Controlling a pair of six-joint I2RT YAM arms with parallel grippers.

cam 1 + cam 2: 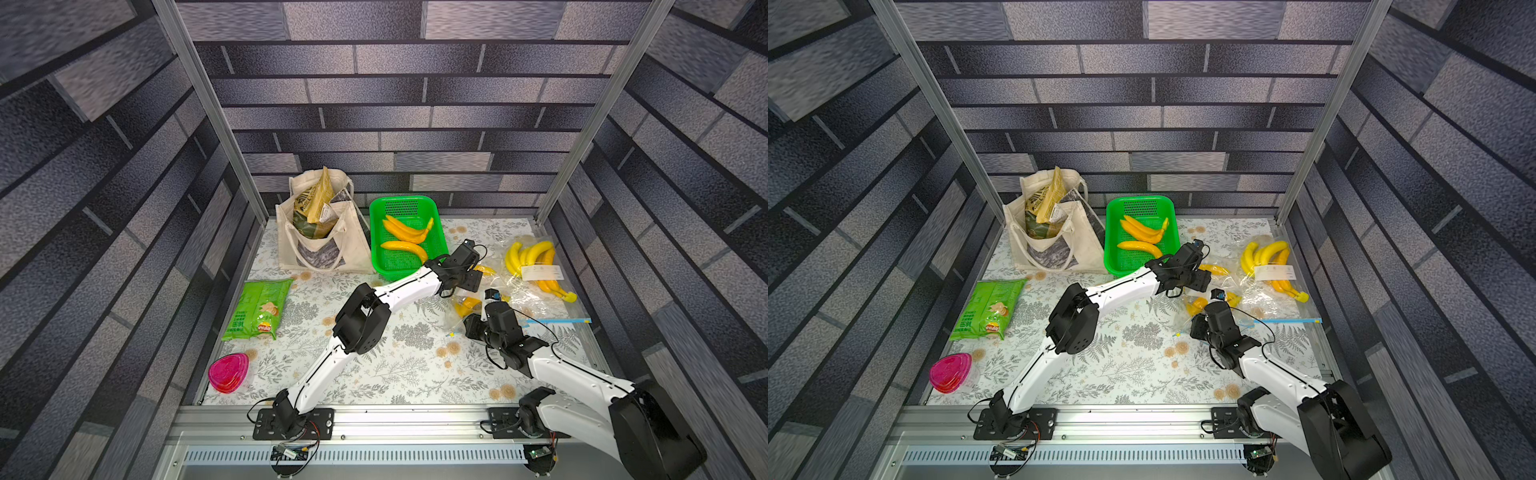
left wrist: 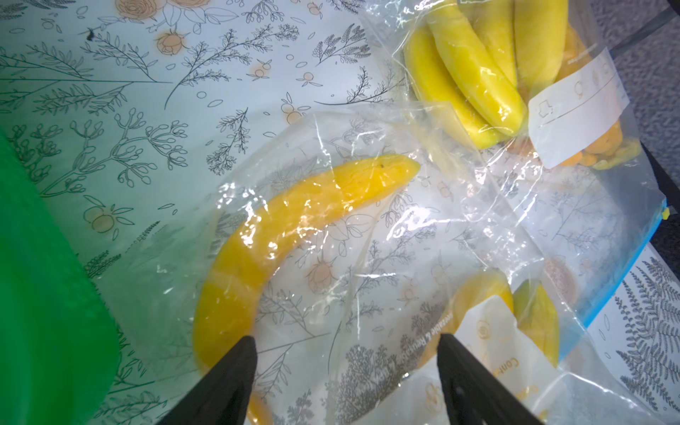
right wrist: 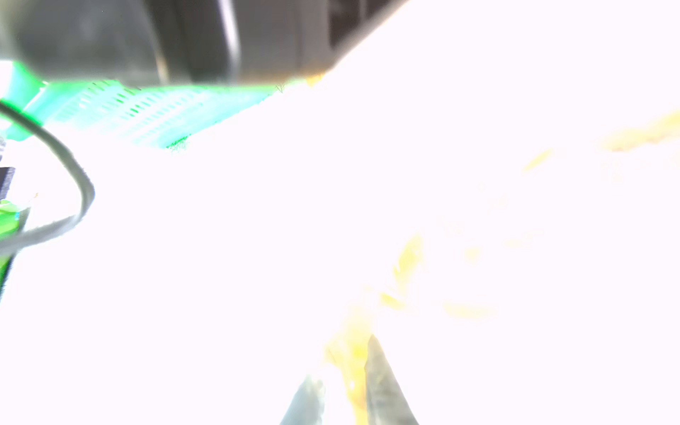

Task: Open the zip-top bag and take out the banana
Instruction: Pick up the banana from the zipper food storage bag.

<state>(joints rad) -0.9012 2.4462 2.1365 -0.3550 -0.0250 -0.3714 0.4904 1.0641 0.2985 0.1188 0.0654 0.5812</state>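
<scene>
Left gripper (image 2: 346,337), banana (image 2: 279,235) lengthwise away toward bunch (image 2: 474,73)

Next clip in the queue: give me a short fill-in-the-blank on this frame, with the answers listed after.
1. The mesh basket is ____ in colour.
2. In the left wrist view, the left gripper has its jaws ____ above the zip-top bag.
3. The banana under that gripper lies ____ the bag.
4. The small lidded container is ____ in colour.

Missing words: green; open; inside; pink.
</scene>
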